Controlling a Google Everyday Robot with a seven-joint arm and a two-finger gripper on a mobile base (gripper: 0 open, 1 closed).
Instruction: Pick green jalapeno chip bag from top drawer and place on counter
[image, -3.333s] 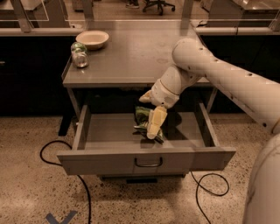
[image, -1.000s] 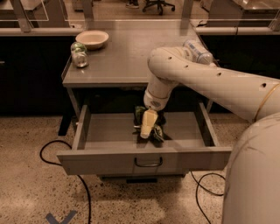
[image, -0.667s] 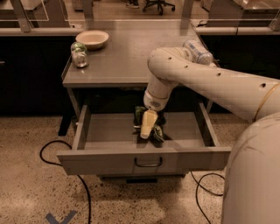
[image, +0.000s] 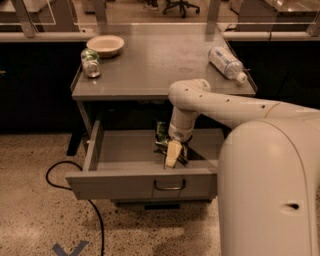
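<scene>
The top drawer stands pulled open under the counter. The green jalapeno chip bag lies crumpled inside the drawer, right of the middle, partly hidden by my gripper. My gripper reaches down into the drawer, right at the front side of the bag and touching or overlapping it. My white arm bends down over the counter's front edge.
On the counter are a pale bowl and a green and silver drink can at the back left, and a clear water bottle lying at the right. A black cable runs on the floor. My body fills the lower right.
My arm's elbow has dropped lower, so the water bottle behind it now shows whole. The gripper has sunk well down toward the drawer front, still at the bag. The bag has not visibly moved.
</scene>
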